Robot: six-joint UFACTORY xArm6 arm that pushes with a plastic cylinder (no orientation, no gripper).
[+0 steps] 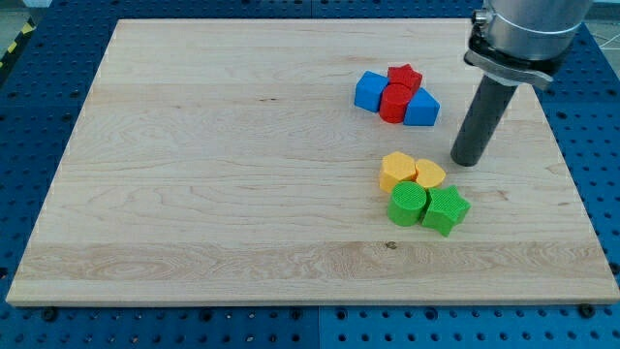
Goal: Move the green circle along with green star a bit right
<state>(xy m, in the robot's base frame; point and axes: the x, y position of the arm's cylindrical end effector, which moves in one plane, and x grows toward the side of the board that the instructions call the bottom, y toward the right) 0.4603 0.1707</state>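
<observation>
The green circle (408, 205) lies on the wooden board, right of centre toward the view's bottom. The green star (446, 208) touches its right side. My tip (469, 160) is the lower end of the dark rod and rests on the board above and to the right of the green star, with a small gap between them. It stands just right of the yellow blocks and touches no block.
Two yellow blocks (397, 171) (430, 174) sit directly above the green pair, touching them. Further up is a cluster: a blue block (370, 91), a red star (404, 78), a red cylinder (393, 102) and a blue block (422, 108). The board's right edge (572, 174) is near.
</observation>
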